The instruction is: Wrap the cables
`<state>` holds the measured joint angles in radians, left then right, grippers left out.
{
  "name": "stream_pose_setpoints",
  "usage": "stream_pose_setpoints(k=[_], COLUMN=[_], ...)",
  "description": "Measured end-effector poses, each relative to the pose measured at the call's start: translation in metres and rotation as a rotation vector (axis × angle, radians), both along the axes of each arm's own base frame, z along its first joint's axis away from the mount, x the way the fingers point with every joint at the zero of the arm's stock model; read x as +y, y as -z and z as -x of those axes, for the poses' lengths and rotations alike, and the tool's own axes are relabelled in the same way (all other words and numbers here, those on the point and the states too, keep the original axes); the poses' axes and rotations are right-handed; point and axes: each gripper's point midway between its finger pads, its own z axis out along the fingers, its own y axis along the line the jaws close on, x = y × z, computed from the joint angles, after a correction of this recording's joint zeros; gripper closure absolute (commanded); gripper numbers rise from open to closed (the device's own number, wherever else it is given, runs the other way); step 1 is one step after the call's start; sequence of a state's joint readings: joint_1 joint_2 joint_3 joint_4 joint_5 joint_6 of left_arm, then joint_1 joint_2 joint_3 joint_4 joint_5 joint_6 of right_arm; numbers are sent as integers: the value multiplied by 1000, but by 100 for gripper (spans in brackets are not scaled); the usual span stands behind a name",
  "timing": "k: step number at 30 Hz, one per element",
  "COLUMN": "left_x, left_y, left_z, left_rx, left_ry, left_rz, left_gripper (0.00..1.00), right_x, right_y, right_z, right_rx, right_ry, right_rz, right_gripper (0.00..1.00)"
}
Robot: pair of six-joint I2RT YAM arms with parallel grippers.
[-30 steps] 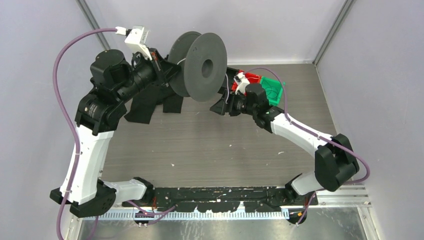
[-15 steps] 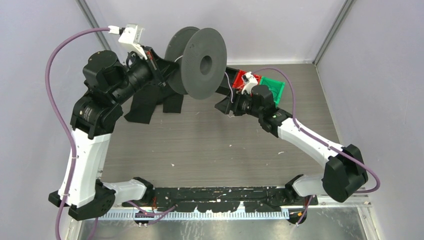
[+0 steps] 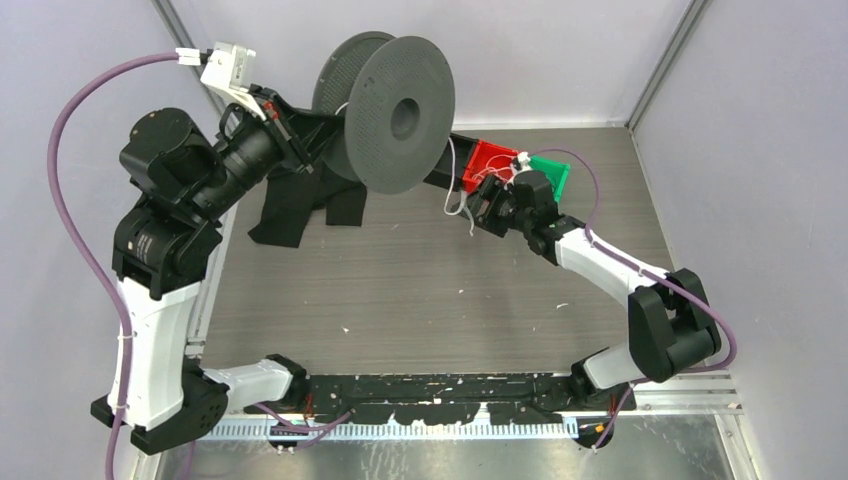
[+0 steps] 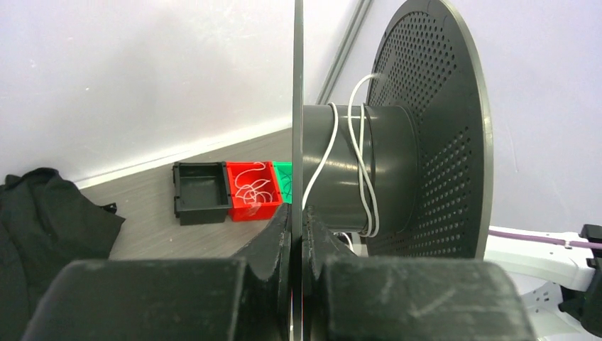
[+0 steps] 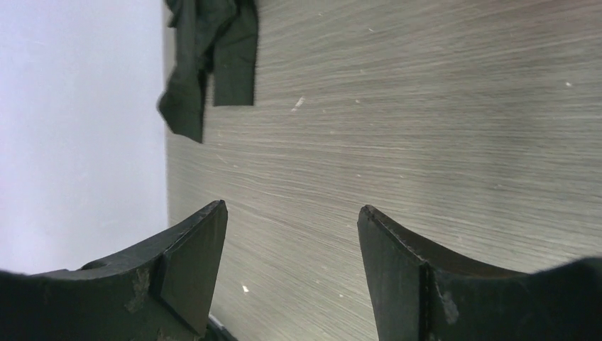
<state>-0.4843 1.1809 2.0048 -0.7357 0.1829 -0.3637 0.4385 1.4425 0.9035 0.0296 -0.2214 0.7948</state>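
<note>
One spool (image 4: 440, 142) flange pinched by left gripper (image 4: 297, 227), right gripper (image 5: 291, 209) spread empty, cables (image 4: 250, 190) in red bin (image 4: 252, 212), black cloth (image 3: 300, 205) nearby.

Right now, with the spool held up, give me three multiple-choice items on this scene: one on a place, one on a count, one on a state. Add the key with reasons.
1. Where does the curly heap of white cables lie?
A. in the dark bin
B. in the red bin
C. in a cardboard box

2. How many bins stand in the row at the far side of the table?
A. two
B. five
C. three

3. What is the state of the right gripper?
A. open, with nothing between its fingers
B. shut on a cable
C. shut on a bin's rim

Key:
1 B: the left wrist view shows the white loops inside the red bin, while the dark bin beside it holds none.
2 C: the dark bin, the red bin and the green bin stand side by side.
3 A: the right wrist view shows only bare table between the spread fingers.
</note>
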Motion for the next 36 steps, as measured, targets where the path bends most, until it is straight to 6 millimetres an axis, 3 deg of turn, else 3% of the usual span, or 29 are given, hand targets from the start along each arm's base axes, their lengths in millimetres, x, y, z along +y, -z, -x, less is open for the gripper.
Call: stream_pose_setpoints(k=[7, 16, 24, 31, 36], left_x=[-3, -12, -12, -15, -16], left_y=[-4, 7, 6, 8, 8], left_z=[11, 11, 12, 7, 6], left_rx=[-16, 10, 8, 2, 1], left_ry=[48, 90, 95, 99, 102], left_rz=[3, -9, -9, -5, -3], left_gripper=[100, 100, 100, 100, 100], right_x=[5, -10, -29, -29, -12], right_y=[-33, -62, -113, -113, -117], right_z=[-13, -11, 21, 57, 72], right_rx=[-33, -169, -424, -523, -524], right_ry=[9, 5, -77, -231, -346], right_rz=[-184, -91, 28, 76, -8], right_gripper=[26, 27, 28, 27, 12])
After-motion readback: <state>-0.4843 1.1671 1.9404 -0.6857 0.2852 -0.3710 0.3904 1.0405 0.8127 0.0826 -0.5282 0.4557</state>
